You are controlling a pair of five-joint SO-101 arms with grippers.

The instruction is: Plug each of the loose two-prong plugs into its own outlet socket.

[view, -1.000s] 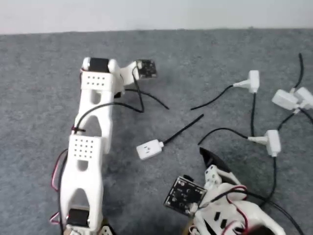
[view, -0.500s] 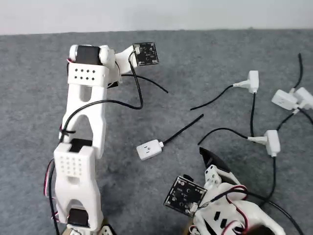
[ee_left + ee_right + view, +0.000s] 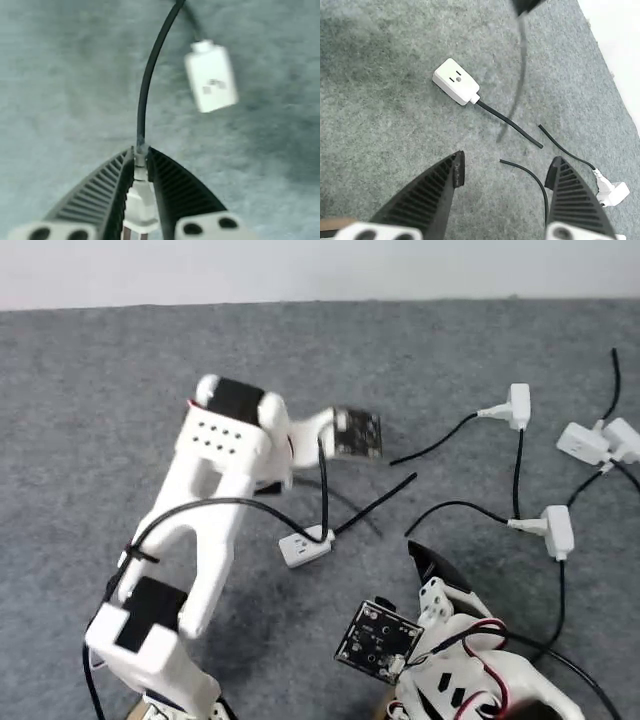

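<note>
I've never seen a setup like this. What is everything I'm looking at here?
Socket: one, white with black cord, mid-mat.
Plug: one, white with black cord, clamped in the left gripper near the socket.
Other cord ends: four, white on black cords, right side of the mat; plug or socket, I cannot tell.
Mat: one, grey, under everything.
Wall: one, white, behind the mat.
Left arm: one, white, stretched over mid-mat.
Right arm: one, white, at the near edge.
Right gripper: one, black, open and empty above the mat.
</note>
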